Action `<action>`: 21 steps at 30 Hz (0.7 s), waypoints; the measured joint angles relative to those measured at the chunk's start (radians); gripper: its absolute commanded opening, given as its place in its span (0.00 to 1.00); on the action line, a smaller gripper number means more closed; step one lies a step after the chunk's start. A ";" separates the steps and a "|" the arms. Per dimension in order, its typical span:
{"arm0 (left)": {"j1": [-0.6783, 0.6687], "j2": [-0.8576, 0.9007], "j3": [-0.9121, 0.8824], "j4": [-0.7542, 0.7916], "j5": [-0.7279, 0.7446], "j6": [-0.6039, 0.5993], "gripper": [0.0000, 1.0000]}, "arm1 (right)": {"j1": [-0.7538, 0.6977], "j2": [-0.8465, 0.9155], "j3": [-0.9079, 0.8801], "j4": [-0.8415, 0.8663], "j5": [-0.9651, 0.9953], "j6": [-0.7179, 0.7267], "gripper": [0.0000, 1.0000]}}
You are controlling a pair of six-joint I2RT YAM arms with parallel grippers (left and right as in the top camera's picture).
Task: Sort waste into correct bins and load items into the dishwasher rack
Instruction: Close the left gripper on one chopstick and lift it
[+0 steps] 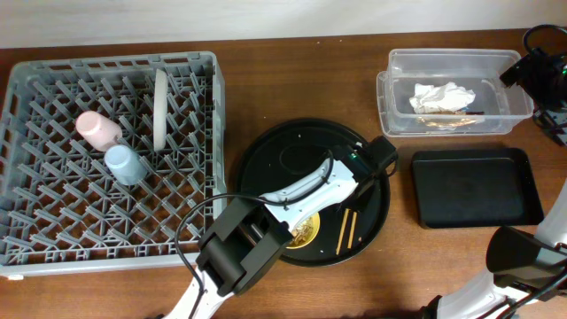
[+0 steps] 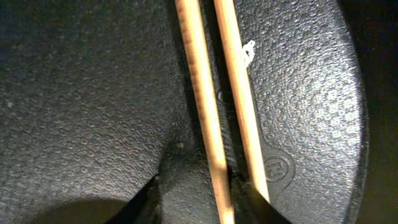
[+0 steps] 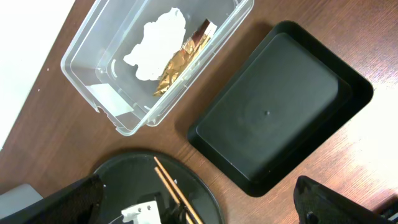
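overhead, chopsticks: the pair of thin wooden chopsticks [image 1: 347, 226] lies side by side on the large round black tray [image 1: 292, 155], in its front-right part, just right of the small yellow bowl [image 1: 303, 232].
overhead, bins: the clear rectangular plastic tub [image 1: 454, 56] stands beyond the round tray's right side; the shallow black rectangular tray [image 1: 476, 188] sits just in front of it.
overhead, rack: the large square grey plastic crate [image 1: 53, 204] is left of the round tray.
left wrist, grip: the left gripper [image 2: 202, 193] is partly parted and astride only the left stick near one end, clamping nothing; whether its right finger touches the nearer stick i cannot tell.
left wrist, handling: light, stiff, smooth sticks, likely to roll or scissor apart on the pebbled tray – best pinched together across both, nearer mid-length.
right wrist, grip: the right gripper [image 3: 196, 193] hangs spread wide, holding nothing, high up by the clear tub's right end.
right wrist, tub: crumpled white paper napkin [image 3: 155, 40] and a shiny gold wrapper [image 3: 177, 65] lie inside – well apart from the round tray.
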 measured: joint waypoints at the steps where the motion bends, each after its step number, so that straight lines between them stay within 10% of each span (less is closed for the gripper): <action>1: 0.001 -0.004 -0.006 0.007 -0.003 0.001 0.17 | 0.000 0.000 0.000 0.000 0.000 -0.001 0.99; 4: 0.004 -0.014 -0.031 0.031 -0.018 0.002 0.01 | 0.000 0.000 0.000 0.000 0.000 0.000 0.99; 21: 0.002 -0.043 0.197 -0.147 0.064 0.006 0.01 | 0.000 0.000 0.000 0.000 0.000 0.000 0.99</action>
